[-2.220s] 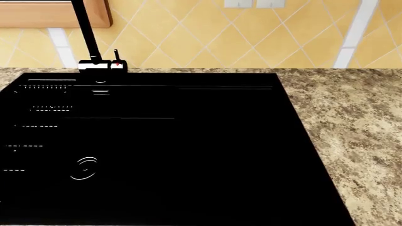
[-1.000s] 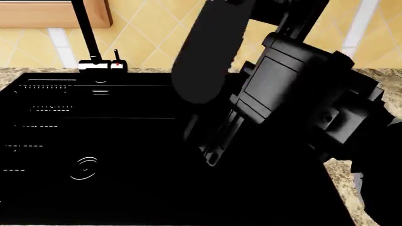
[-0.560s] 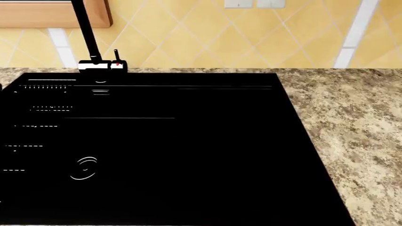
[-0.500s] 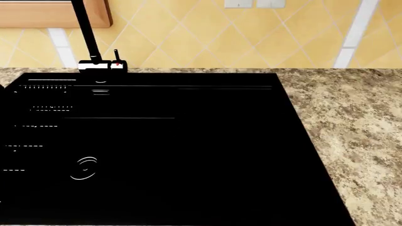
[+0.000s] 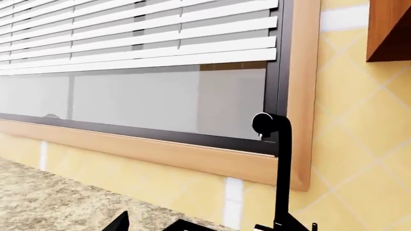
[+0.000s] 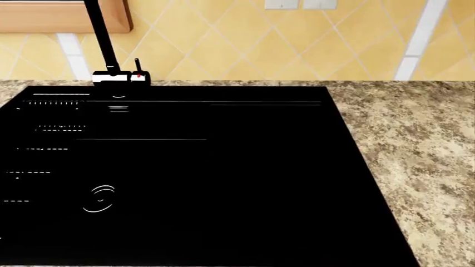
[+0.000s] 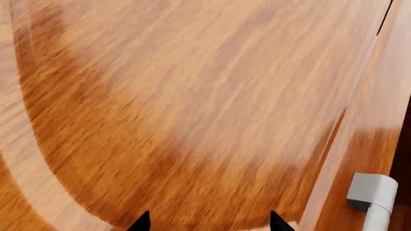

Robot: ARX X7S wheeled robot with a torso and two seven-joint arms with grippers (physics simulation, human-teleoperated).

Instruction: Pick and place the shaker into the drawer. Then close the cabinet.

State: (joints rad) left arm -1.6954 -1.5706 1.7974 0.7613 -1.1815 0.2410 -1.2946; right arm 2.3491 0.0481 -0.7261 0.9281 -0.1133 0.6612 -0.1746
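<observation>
Plainly, nothing of the task is being shown as done: neither the shaker nor the drawer is being shown in any view, so where the shaker lies cannot be told, and both the placing and the closing are being judged as left to do.

In the head view the black sink [image 6: 186, 178] is being shown filling most of the frame, set into the speckled bench [image 6: 415, 144]; behind the sink the tiled wall [image 6: 312, 44] is being shown, and at the sink's back edge the black faucet [image 6: 111, 55]. Neither arm is being shown there.

The left end effector [image 5: 151, 226] is being held raised, facing the window [image 5: 141, 72] above the sink; only dark tips are being shown, so its state cannot be told. The right end effector [image 7: 209, 221] is being shown spread and empty, just in front of an arched cabinet door [image 7: 180, 106] with a steel handle [image 7: 372, 197].
</observation>
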